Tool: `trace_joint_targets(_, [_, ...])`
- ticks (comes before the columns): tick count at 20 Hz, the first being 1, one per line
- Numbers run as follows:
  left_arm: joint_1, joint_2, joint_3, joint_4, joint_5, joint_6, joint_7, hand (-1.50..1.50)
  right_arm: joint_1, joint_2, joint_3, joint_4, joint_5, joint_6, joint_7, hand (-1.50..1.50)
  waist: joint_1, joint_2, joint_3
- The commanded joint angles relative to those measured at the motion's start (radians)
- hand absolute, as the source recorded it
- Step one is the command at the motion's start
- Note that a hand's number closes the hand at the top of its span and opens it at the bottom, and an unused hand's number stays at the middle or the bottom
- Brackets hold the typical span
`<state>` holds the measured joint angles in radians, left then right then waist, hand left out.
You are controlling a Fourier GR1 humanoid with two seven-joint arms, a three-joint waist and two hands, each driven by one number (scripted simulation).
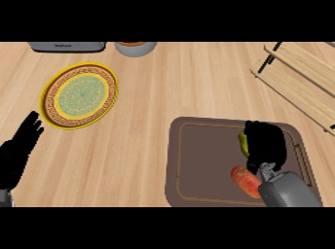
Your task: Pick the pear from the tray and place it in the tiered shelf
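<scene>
Head view showed a pale wooden worktop (pixel 185 87) filling the scene from edge to edge. At its upper right stood the tiered shelf (pixel 307 78), light wooden boards on a dark frame, well apart from everything else. A brown tray (pixel 199 165) with rounded corners lay at the lower right. A round plate (pixel 80 95) with a yellow rim and a green patterned centre sat at the upper left. Along the far edge were a grey appliance (pixel 67 46) and a grey bowl (pixel 135 48), both cut off. The left hand (pixel 16 151) rested open at the left edge, fingers straight and pointing up. The right hand (pixel 266 143) hung over the tray, fingers curled down round the yellow-green pear (pixel 243 144), mostly hidden. A red-orange fruit (pixel 247 181) lay just beside, toward the near edge.
</scene>
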<state>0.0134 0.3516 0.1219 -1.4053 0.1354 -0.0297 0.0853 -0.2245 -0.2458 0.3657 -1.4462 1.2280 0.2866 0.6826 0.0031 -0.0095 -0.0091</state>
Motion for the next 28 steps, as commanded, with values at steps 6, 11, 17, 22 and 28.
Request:
trace_joint_targets(6, [0.007,-0.029,0.0,-0.1,-0.031,0.017,0.084,0.0,0.048,-0.011,0.016,-0.255,0.067,0.056,0.003,1.5,-0.004,0.007,0.009])
trace_joint_targets(11, [0.022,-0.026,0.018,-0.049,-0.018,-0.021,0.006,0.0,-0.075,0.103,-0.18,-0.114,0.003,-0.07,0.092,1.5,0.007,0.011,0.01])
trace_joint_targets(17, [-0.009,-0.006,0.041,-0.02,-0.019,-0.022,0.028,0.0,-0.335,0.163,-0.339,-0.053,-0.027,-0.076,0.232,1.5,0.009,0.01,0.009])
trace_joint_targets(22, [0.051,-0.051,0.005,-0.028,-0.055,-0.015,-0.023,0.0,-0.288,0.201,-0.383,-0.234,-0.078,-0.114,0.273,1.5,-0.005,0.006,0.009])
trace_joint_targets(28, [-0.003,0.002,0.061,-0.046,-0.007,-0.042,0.052,0.0,-0.428,0.244,-0.401,-0.475,-0.094,0.001,0.44,1.5,-0.005,0.004,0.009])
